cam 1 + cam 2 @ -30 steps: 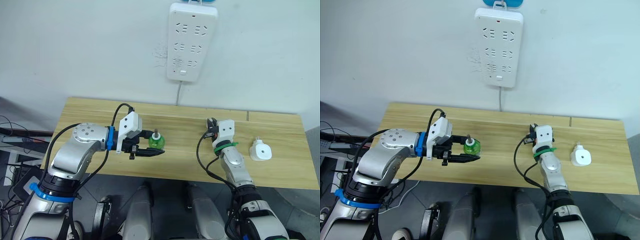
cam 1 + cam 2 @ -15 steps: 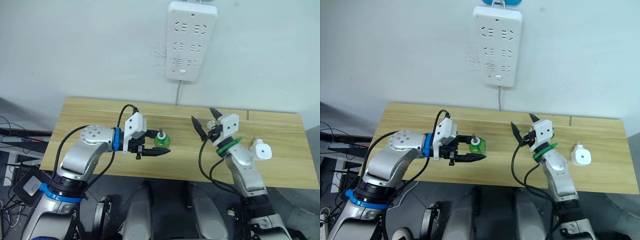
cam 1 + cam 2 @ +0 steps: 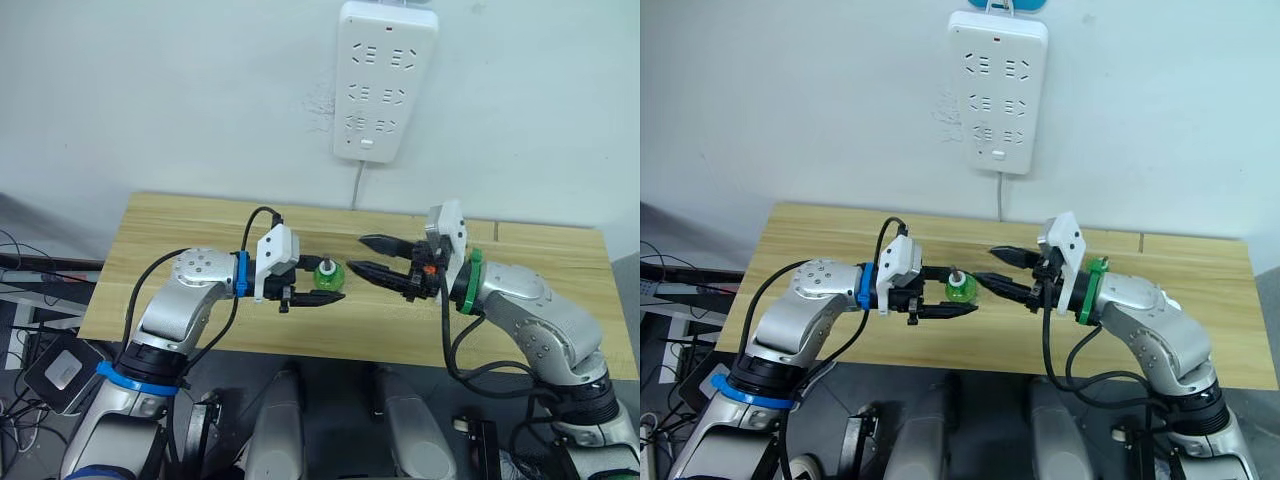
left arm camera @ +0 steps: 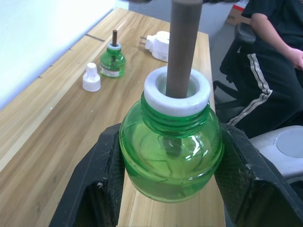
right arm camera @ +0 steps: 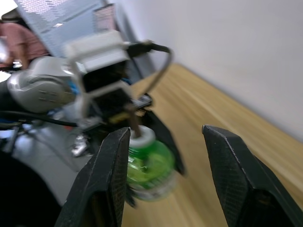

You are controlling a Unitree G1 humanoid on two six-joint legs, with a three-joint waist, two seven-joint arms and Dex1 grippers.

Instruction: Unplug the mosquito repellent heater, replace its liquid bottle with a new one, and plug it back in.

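Mosquito repellent heater [image 4: 158,40] lies unplugged on the far end of the light wooden table [image 3: 180,230], its plug prongs free, well apart from the white power strip [image 3: 385,80] hanging on the wall above. Near the heater stands a small green bottle with a bare dark wick [image 4: 112,61], and a loose white pointed cap [image 4: 91,78] sits just beside it.

The left gripper [image 3: 325,283] pinches a second green bottle [image 4: 170,151] by its round belly, one black finger on each side, holding it upright above the table. This bottle has a white collar and a grey wick rod standing out of its neck — with the cap off, it is probably the new one.

The right gripper [image 3: 358,254] points straight at that bottle from the other side, jaws spread wide and not touching it. This looks like the start of a hand-over or a two-handed grasp.

Risks from here: the spread fingers could strike the exposed wick and bend or snap it; a push against the smooth round body could twist it out of the left grip; and tilting the uncapped bottle could spill liquid — so the approach wants to be slow and centred. A person sits in a chair [image 4: 270,56] beyond the table's end.
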